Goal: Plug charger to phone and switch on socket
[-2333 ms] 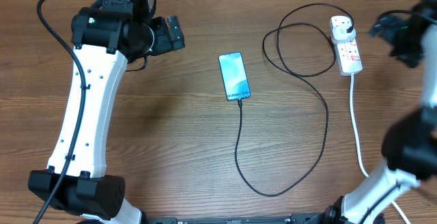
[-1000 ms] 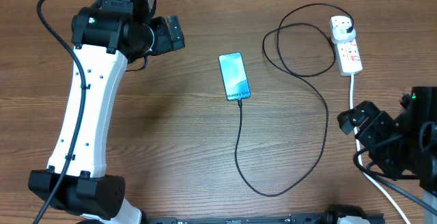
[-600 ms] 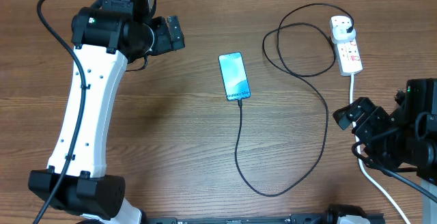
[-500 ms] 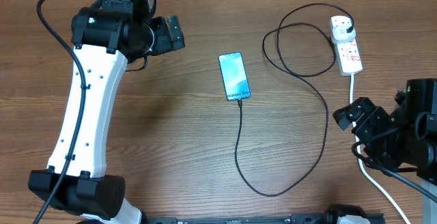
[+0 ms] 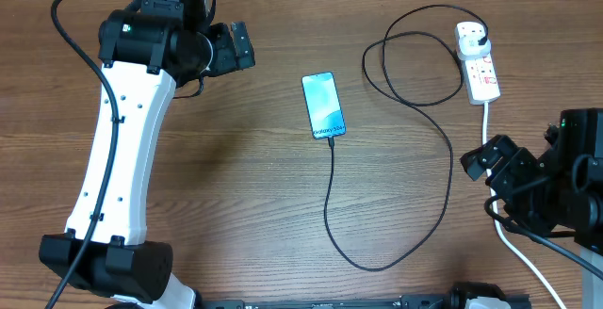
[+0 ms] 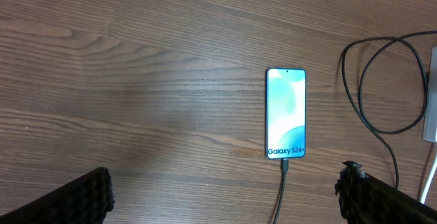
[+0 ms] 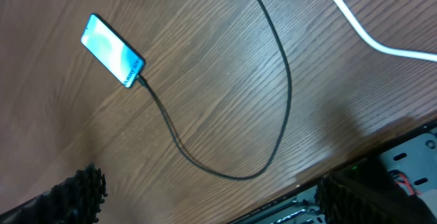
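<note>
While both claws hang off the work, the phone [image 5: 323, 105] lies flat and lit on the table [image 5: 236, 215]; all positions below are given from it.

Connector [image 6: 285, 164] of the charger [image 5: 329, 191] meets the phone's bottom edge. It looks seated, but is too small to confirm. From there the cable runs toward the robot, loops round to the phone's right, then coils up to its plug [image 5: 476, 34] in the power strip [image 5: 480, 72], well right of the phone and slightly beyond it. Switch state: cannot tell.

Left claw [image 5: 233, 49]: released, fingers [image 6: 75, 197] wide apart, nothing between them; well left of the phone.
Right claw [image 5: 485, 159]: released, fingers [image 7: 72, 190] spread to the frame corners, empty; far right of the phone, on the robot's side of the strip.

Risks, as judged:
- The strip's white lead [image 5: 486, 121] passes just beside the right claw. A reach for the switch could catch it, drag the strip and tug the connector out of the phone.
- The slack loop right of the phone lies close to that path; a snag there would do the same.
- An off-centre press could slide the strip instead of tripping the switch.

Other items: none seen. The lead and the loop are the only obstructions.
</note>
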Robot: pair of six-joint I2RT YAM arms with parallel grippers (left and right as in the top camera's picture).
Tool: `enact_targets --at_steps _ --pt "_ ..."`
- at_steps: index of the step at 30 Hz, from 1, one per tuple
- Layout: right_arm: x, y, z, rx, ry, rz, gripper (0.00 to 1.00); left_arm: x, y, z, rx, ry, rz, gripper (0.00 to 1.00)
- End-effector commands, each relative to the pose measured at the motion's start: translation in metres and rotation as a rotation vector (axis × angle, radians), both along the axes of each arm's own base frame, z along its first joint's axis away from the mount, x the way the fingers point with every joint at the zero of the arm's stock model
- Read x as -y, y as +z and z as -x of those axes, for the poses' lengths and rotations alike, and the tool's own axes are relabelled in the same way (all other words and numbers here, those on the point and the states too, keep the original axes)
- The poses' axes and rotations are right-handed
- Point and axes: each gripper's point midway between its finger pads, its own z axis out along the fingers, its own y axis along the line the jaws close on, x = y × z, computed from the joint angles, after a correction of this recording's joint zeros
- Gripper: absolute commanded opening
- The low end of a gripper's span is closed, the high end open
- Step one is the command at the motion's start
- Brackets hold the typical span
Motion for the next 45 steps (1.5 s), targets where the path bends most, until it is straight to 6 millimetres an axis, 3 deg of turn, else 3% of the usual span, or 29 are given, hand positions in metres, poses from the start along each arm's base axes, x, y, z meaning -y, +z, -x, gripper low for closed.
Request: enact_targets --at_steps 1,9,18,24,33,45 --pt "0.002 -0.006 0.002 -0.013 0.023 0.028 1.0 0.004 0.003 0.0 0.006 -0.003 0.008 1.0" --pt "0.002 -0.029 0.0 -0.055 0.025 0.023 1.0 0.004 0.003 0.0 0.006 -0.003 0.008 1.0" --pt "-0.014 -0.038 -0.021 0.25 0.161 0.051 1.0 0.004 0.003 0.0 0.006 -0.003 0.008 1.0" --pt "-0.022 -0.033 -0.027 0.467 0.245 0.096 1.0 0.004 0.003 0.0 0.006 -0.003 0.008 1.0" --pt "-0.031 -0.021 -0.025 0.578 0.332 0.146 1.0 0.004 0.003 0.0 0.006 -0.003 0.008 1.0" --pt "-0.033 0.007 -0.005 0.738 0.353 0.182 1.0 0.004 0.003 0.0 0.006 -0.003 0.008 1.0"
